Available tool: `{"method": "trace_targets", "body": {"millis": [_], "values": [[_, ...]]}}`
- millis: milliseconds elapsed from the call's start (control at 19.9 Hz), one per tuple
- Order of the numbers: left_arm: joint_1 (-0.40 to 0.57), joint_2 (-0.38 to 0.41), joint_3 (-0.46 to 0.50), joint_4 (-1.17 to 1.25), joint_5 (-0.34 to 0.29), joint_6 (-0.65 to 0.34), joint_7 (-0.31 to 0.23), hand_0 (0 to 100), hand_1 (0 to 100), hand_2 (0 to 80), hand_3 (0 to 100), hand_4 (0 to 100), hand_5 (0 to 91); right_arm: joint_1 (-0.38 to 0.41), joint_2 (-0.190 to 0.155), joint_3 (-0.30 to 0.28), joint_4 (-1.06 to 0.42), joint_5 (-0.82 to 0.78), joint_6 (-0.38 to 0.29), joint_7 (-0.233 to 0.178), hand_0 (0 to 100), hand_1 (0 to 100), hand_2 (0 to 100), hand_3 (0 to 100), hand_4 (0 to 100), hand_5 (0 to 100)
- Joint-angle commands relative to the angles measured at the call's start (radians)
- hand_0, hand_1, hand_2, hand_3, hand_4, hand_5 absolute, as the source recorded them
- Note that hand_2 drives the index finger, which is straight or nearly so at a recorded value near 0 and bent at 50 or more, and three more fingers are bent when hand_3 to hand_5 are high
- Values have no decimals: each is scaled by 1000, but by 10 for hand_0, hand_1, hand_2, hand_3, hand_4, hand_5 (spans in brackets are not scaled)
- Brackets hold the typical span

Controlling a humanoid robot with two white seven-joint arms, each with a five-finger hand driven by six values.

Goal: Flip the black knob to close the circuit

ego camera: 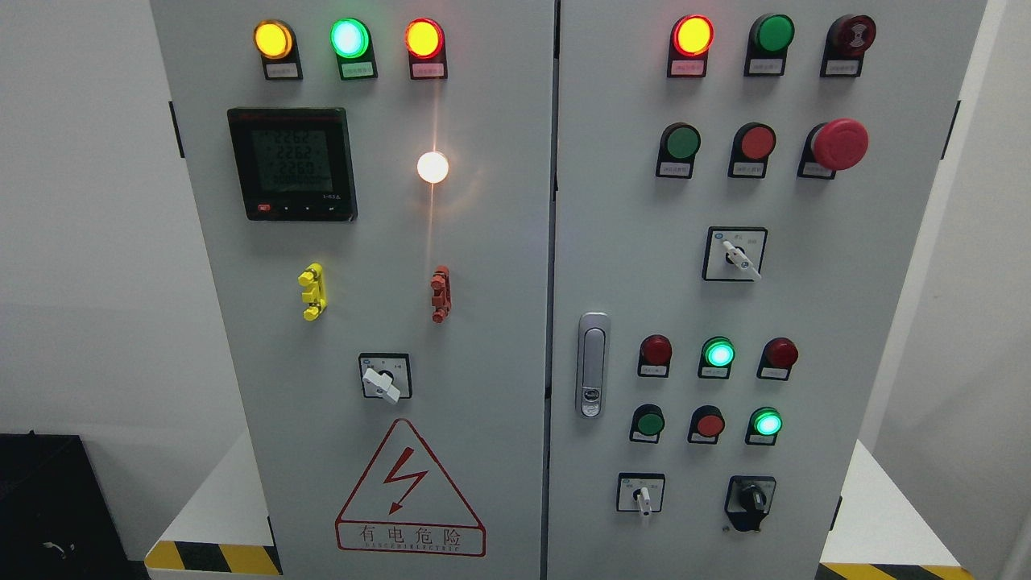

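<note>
Head view: black knob (754,499) low on cabinet (886,322).

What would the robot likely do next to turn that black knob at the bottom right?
Probably raise one arm toward the black knob low on the right door. No hand is in view yet, and the knob sits untouched beside the white-handled switch, so reaching has to come before any turning.
</note>
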Motion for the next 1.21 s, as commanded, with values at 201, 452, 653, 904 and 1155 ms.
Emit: {"method": "trace_targets", "body": {"millis": [201,452,653,904,1155], "values": [[0,0,0,0,0,0,1,120,556,0,0,0,0,9,1,-60,-629,222,-11,34,0,0,886,1000,909,920],[0,0,0,0,0,0,1,120,556,0,0,0,0,6,1,-14,-781,231,35,66,0,0,889,1000,919,936],[0,0,0,0,0,0,1,120,556,0,0,0,0,-40,1,-10,-823,233,88,102,0,0,889,1000,922,939],[0,0,0,0,0,0,1,120,556,0,0,0,0,-138,6,-26,-817,270,90,149,0,0,889,1000,923,941],[0,0,0,0,0,0,1,120,556,0,0,0,0,-207,7,-35,-810,305,90,180,0,0,886,1000,924,943]]}}
